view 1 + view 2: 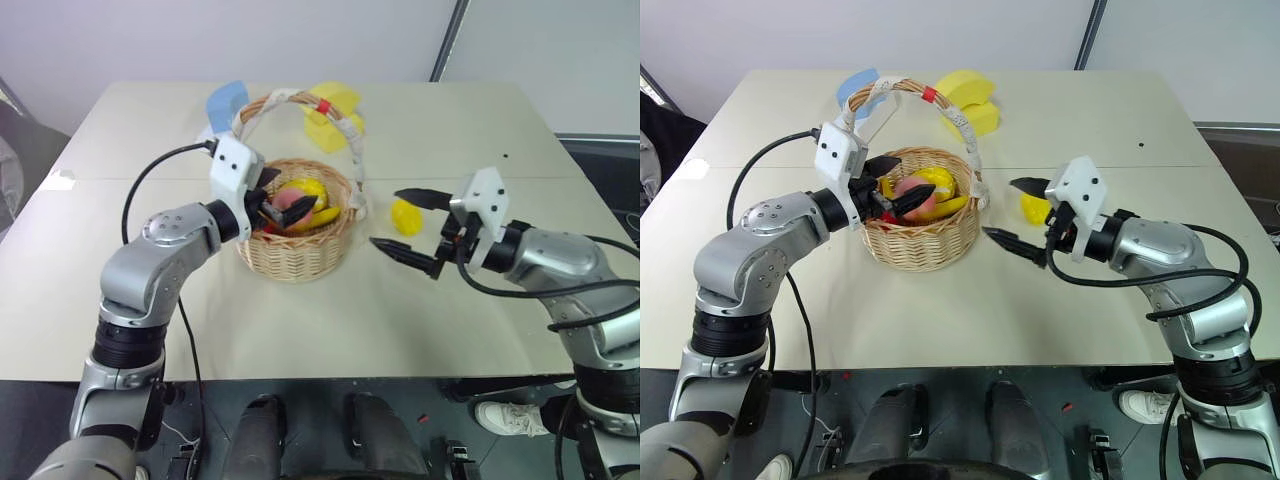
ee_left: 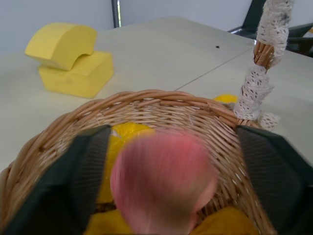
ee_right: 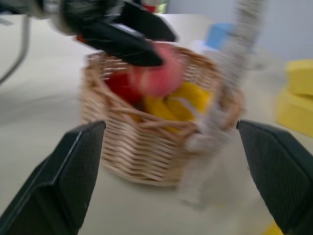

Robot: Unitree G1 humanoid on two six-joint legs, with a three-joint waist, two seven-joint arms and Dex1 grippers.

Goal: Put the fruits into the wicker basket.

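The wicker basket (image 1: 297,262) stands mid-table and holds yellow and red pieces. My left gripper (image 1: 285,198) hovers over the basket's near-left rim, open. The pink-orange peach (image 2: 164,181) sits blurred in the gap between its fingers, above the basket's inside, with space on both sides. The yellow lemon (image 1: 405,215) lies on the table just right of the basket. My right gripper (image 1: 385,218) is open beside the lemon, its fingers pointing toward the basket, nothing between them. In the right wrist view the peach (image 3: 156,76) shows under the left gripper's fingers (image 3: 122,39).
A blocky yellow foam shape (image 1: 335,115) and a blue-and-white block (image 1: 225,105) stand behind the basket. The basket's tall cloth-wrapped handle (image 1: 352,140) arches over it, between the two grippers. Bare tabletop (image 1: 330,330) lies in front.
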